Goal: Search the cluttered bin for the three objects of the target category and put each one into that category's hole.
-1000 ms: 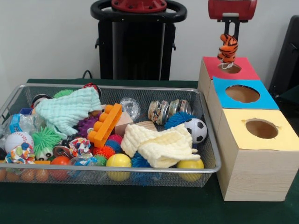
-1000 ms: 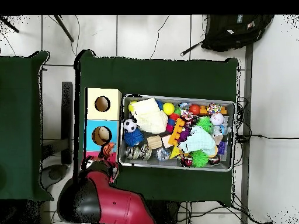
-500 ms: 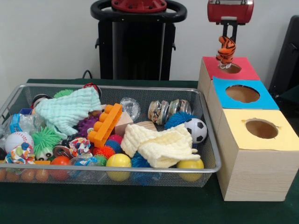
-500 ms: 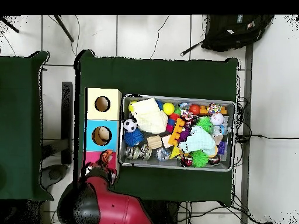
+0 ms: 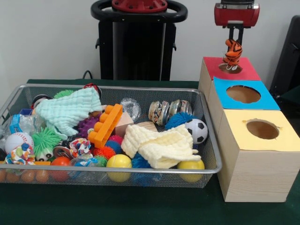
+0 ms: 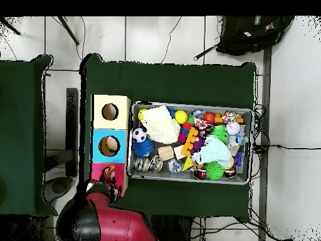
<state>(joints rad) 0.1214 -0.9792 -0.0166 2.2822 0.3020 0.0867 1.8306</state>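
Tiger toy (image 5: 232,50): it is hanging upright from the claw, directly over the hole of the red box (image 5: 243,71), its lower end just at the opening; in the overhead view it is showing as an orange patch (image 6: 110,173) on the red top.
Handling: judging by its look, it is a small, light, soft plush figure, likely giving under pressure and not fragile; it is narrow enough to be passing through the hole. The head or upper body is seeming the sensible place to take hold, as is being done here.
Claw (image 5: 233,39): it is clenching the toy's top, its narrow fingers closed tight on it and touching nothing else.
Boxes: the blue box (image 5: 260,99) and yellow box (image 5: 243,154) are standing in a row in front of the red one.
Bin (image 5: 212,154): the wire basket on the green worktop (image 5: 140,206) is holding balls, cloths and blocks, still needing a search for other matches.
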